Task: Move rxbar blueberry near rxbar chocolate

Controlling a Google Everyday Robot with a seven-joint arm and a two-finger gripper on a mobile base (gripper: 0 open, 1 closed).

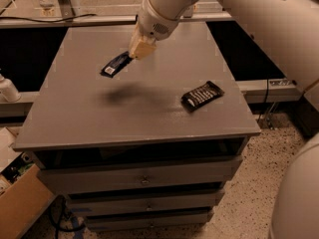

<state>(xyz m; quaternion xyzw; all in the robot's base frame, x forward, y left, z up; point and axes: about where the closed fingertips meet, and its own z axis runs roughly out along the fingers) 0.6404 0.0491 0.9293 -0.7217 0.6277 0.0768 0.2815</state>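
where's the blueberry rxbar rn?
Camera view: the rxbar blueberry hangs in the gripper above the table, left of centre and clear of the top, left of the rxbar chocolate lying near the right edge.

**Surroundings: grey cabinet, box, bottle**

Grey worktop (75, 118), flat and square, with a soft dark shadow (124, 93) on it below the gripper (133, 55), which hangs over the middle part. Under the worktop is a stack of grey drawers (144, 180). A cardboard box (22, 208) sits at lower left on the speckled floor (249, 193). White bottle (7, 89) at the left edge. Black cable (50, 19) runs behind.
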